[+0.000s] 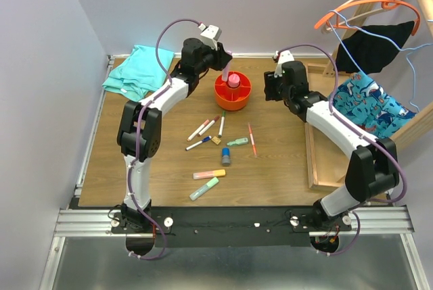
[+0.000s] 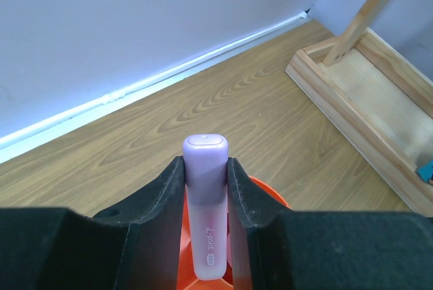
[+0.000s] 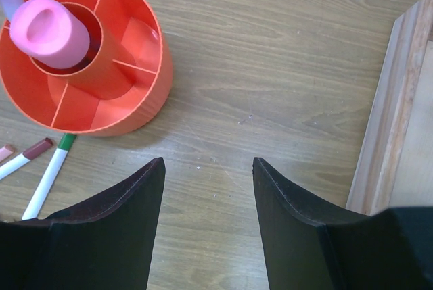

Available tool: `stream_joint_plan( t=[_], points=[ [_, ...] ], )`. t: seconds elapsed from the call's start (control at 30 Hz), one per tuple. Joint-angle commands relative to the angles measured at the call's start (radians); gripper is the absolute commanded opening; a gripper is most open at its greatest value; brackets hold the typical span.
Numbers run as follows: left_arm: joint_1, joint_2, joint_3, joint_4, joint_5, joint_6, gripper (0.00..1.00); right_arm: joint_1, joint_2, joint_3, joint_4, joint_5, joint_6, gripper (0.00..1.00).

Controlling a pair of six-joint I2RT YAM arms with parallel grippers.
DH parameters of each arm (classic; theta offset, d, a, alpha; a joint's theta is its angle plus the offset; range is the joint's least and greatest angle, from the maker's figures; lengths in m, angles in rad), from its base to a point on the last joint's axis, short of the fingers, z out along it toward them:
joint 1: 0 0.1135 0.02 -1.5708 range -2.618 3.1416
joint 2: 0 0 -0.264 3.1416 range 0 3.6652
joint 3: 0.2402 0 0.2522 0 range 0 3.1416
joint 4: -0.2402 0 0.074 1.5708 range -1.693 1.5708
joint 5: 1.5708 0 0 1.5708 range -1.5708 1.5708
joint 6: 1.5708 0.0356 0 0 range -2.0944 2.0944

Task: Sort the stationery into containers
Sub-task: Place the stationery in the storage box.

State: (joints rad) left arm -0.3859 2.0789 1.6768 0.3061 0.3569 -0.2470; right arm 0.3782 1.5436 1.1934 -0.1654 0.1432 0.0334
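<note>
My left gripper is shut on a lilac highlighter, held upright with its lower end over the round orange-red organiser. The organiser holds a pink highlighter in its centre cup and has other compartments, which look empty in the right wrist view. My right gripper is open and empty just right of the organiser, above bare wood. On the table lie white markers, a tan block, an orange-red pen, a blue-grey cylinder, and orange and green highlighters.
A teal folded cloth lies at the back left. A shallow wooden tray stands on the right, with a hanger rack and dark clothes behind it. Another small green highlighter lies mid-table.
</note>
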Motion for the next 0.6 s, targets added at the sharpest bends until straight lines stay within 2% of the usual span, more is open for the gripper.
stream_joint_plan(
  t=[0.0,0.37,0.47,0.57],
  points=[
    [0.010,0.027,0.029,0.027,-0.033,0.037,0.23,-0.004,0.033,0.043,0.029,0.015,0.006,0.63],
    [0.025,0.102,0.058,0.070,-0.070,0.074,0.24,-0.004,0.108,0.109,0.023,0.003,0.016,0.63],
    [0.030,0.109,0.060,0.064,-0.076,0.077,0.28,-0.004,0.118,0.117,0.023,-0.004,0.020,0.63],
    [0.033,0.096,0.047,0.045,-0.095,0.071,0.36,-0.004,0.122,0.117,0.023,-0.007,0.022,0.63]
  ],
)
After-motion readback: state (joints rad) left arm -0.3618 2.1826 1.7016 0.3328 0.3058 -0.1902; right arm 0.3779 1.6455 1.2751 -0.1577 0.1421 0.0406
